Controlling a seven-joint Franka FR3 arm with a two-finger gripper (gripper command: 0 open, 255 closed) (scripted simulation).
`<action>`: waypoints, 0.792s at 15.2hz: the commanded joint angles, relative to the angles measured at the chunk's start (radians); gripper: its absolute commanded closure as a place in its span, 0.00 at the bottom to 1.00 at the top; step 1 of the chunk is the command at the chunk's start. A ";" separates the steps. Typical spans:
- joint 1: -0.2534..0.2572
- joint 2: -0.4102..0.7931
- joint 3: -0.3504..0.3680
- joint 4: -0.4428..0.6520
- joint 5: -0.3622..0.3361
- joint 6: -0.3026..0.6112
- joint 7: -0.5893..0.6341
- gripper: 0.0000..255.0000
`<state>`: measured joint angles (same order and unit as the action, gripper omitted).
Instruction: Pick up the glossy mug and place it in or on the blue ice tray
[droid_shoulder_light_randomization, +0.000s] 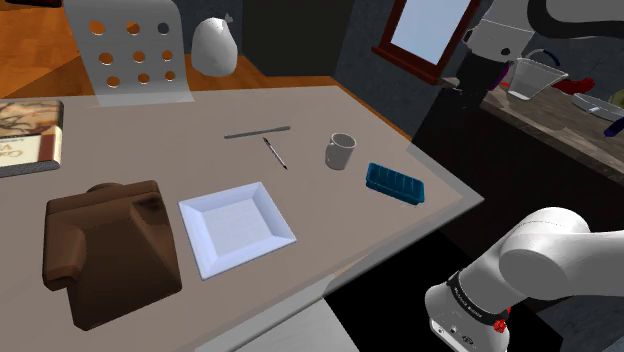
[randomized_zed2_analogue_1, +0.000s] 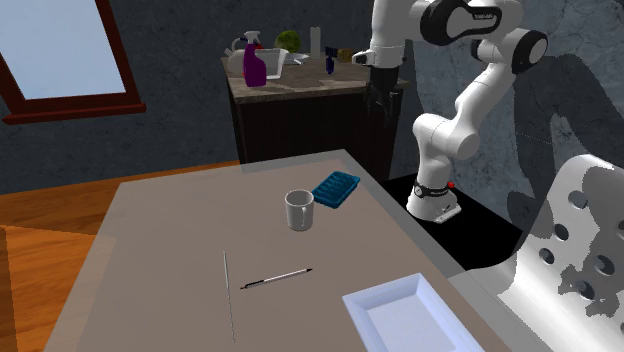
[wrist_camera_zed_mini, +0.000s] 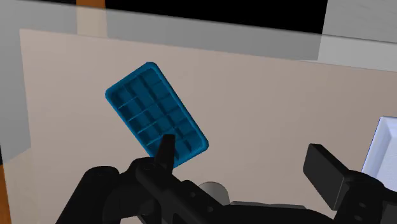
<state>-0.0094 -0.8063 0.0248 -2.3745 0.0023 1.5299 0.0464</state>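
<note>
From the shoulder view's left: a book (droid_shoulder_light_randomization: 25, 135) flat at the tabletop (droid_shoulder_light_randomization: 330, 235) edge, then a brown bundle (droid_shoulder_light_randomization: 105, 245), a white square dish (droid_shoulder_light_randomization: 238, 225), a thin grey rod (droid_shoulder_light_randomization: 257, 131) and a pen (droid_shoulder_light_randomization: 275, 153), all well clear of the job and probably mere clutter. Next, toward the right, the mug (droid_shoulder_light_randomization: 340, 151): upright, mouth up, pale grey-white with a soft sheen on its wall and a darker hollow inside, handle hard to make out. Stands free on the tabletop, touched by nothing, so by the look of it not yet picked. Near it, with a clear gap between, the blue ice tray (droid_shoulder_light_randomization: 394, 183), lying flat with its grid of compartments facing up, hence seemingly ready to take the mug on top. Furthest right and high up, the end effector (droid_shoulder_light_randomization: 475, 78), hanging past the tabletop's edge by a dark counter (droid_shoulder_light_randomization: 560, 125), well apart from mug and tray alike. In the wrist view, black fingers (wrist_camera_zed_mini: 167, 149) spread apart with nothing between them, looking down on the tray, likely a sign of an approach only starting. Left to do, judging from this: come down over the mug, close on its wall, lift, carry across to the tray.
</note>
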 joint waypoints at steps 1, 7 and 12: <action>0.000 0.000 0.000 0.000 0.000 0.000 0.000 0.00; -0.002 0.170 -0.034 -0.020 -0.010 0.202 -0.051 0.00; -0.001 0.338 -0.059 0.004 -0.008 0.355 -0.094 0.00</action>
<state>-0.0097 -0.5080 -0.0271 -2.3803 -0.0060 1.8510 -0.0368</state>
